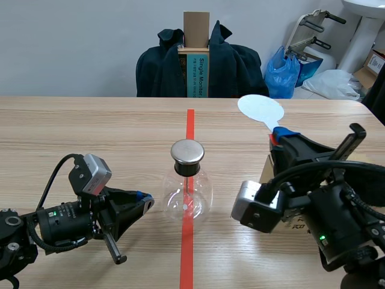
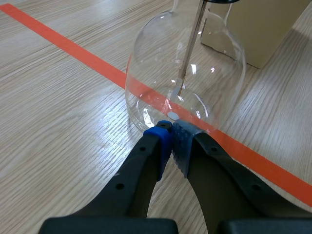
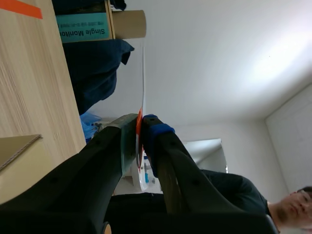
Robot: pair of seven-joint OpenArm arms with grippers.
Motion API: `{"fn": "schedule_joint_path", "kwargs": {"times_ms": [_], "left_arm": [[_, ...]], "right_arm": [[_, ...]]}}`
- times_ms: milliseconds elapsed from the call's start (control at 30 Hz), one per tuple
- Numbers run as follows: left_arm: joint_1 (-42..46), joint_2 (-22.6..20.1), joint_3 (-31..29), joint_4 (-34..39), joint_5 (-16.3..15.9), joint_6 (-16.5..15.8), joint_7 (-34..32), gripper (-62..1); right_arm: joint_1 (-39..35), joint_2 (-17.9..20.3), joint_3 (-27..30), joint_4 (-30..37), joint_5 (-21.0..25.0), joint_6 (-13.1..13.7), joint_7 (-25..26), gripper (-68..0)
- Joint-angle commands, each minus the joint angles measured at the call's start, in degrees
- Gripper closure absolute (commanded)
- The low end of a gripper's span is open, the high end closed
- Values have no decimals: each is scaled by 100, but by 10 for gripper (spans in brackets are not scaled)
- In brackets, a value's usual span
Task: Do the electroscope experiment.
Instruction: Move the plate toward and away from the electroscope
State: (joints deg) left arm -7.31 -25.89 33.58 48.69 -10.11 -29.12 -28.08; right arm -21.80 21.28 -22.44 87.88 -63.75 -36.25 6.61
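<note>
Scene view: the electroscope flask (image 1: 189, 195) stood on the counter (image 1: 90, 120). The right fingers (image 3: 157, 139) clenched a white paddle (image 1: 260, 109), well apart from the metal cap (image 1: 187, 152); contact judged outstanding. The left fingers (image 2: 158, 144) were clenched empty at the flask's base.

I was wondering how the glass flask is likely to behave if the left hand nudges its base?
The flask looks like thin clear glass, so probably fragile and slippery. Its round body under a metal cap suggests it may rock or tip rather than slide. The shut left hand sits low by its base, which should lessen tipping.
</note>
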Motion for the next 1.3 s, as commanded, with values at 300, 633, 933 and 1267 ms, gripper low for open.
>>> {"fn": "schedule_joint_path", "kwargs": {"times_ms": [300,633,933,1267], "left_arm": [[-15,15,-17,120,-76,-13,-85,-29],[-15,13,-17,120,-76,-13,-85,-29],[7,-50,-31,153,-79,-17,-85,-29],[1521,-1178,-1075,2243,-166,-367,-90,-53]], "right_arm": [[-981,260,756,1552,417,-195,-24,-7],[-1895,601,1628,2531,1325,-481,151,-9],[-2140,619,2450,2623,1971,-649,691,-9],[-2138,612,3204,2594,2852,-616,706,-9]]}}
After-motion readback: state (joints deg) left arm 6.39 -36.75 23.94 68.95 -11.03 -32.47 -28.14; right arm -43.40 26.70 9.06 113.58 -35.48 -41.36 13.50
